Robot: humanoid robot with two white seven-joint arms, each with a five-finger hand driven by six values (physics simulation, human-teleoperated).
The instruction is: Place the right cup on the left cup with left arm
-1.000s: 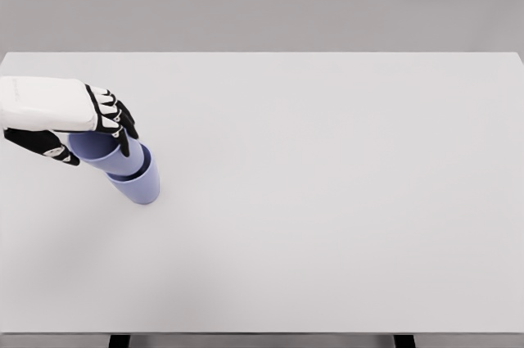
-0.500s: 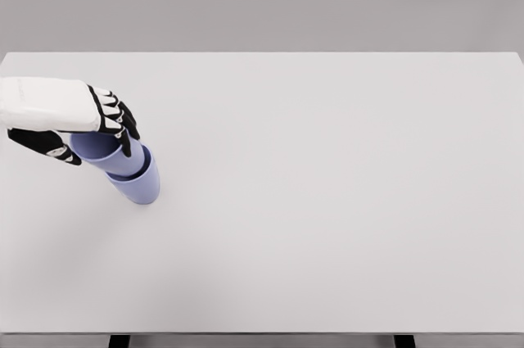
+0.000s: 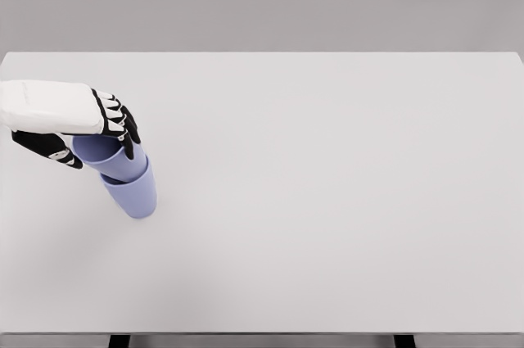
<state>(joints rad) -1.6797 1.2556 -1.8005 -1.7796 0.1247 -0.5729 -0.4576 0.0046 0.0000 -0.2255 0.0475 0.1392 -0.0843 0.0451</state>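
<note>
The wide white counter [image 3: 327, 201] is seen filling nearly the whole head view, against a plain grey backdrop. At its left side, the left hand [image 3: 61, 119] is brought in from the picture's left edge, white-shelled with black fingers [image 3: 119, 123] that are wrapped around the rim of the upper cup [image 3: 110, 155], thumb on the near side. That lilac cup is held tilted and is seated inside the lower cup [image 3: 135, 195], of the same colour, which is resting on the counter and leaning the same way. The two cups are seen nested, touching, near the counter's left edge.
</note>
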